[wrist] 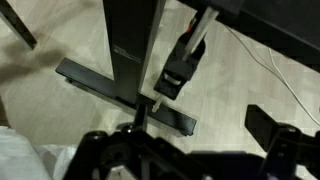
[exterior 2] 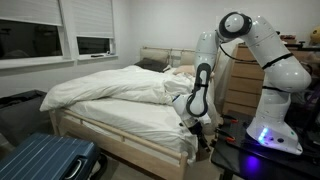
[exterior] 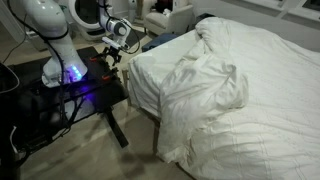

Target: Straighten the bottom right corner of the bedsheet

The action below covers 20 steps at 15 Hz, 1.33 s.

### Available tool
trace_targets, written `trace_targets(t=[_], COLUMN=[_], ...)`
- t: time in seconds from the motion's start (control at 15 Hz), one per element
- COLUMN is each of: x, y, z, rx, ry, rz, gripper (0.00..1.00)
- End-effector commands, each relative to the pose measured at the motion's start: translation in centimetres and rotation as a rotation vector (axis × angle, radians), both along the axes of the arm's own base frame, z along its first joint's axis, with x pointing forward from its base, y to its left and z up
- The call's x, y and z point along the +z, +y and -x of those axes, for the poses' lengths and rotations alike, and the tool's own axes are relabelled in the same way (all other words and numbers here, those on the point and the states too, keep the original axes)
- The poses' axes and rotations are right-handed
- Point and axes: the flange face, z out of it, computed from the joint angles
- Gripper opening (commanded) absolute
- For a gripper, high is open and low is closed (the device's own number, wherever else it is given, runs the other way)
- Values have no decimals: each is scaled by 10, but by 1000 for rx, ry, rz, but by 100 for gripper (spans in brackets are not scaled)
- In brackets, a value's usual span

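Observation:
The white bedsheet (exterior: pixel 250 110) covers the bed, rumpled, with a bunched ridge of folds (exterior: pixel 205 80) across its middle. In an exterior view the bedsheet (exterior 2: pixel 110 95) lies the same way. Its bottom right corner (exterior 2: pixel 183 108) hangs over the bed's end nearest the robot, and the corner (exterior: pixel 140 82) drapes in soft folds. My gripper (exterior 2: pixel 196 122) hangs just beside that corner, apart from it, also seen as the gripper (exterior: pixel 115 52). In the wrist view the gripper (wrist: pixel 195 130) is open over bare floor, with a bit of the sheet (wrist: pixel 15 160) at the lower left.
The robot stands on a black table (exterior: pixel 95 85) next to the bed; the table's legs (wrist: pixel 125 60) are below the gripper. A blue suitcase (exterior 2: pixel 45 158) lies at the foot of the wooden bed frame (exterior 2: pixel 120 148). A dresser (exterior 2: pixel 240 85) stands behind the arm.

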Motion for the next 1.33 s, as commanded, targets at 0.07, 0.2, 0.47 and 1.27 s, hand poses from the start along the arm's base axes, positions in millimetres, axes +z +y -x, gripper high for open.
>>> trace_targets(t=[0.07,0.2,0.47,1.27], x=[-1,7,23,102], y=[0,1,4,3], z=[1,-6,-38,-76], rx=[0,-37,-115,-283], ry=[5,-73,-304,-972], rz=[1,11,-60,-15], gripper=[100,100,100,100])
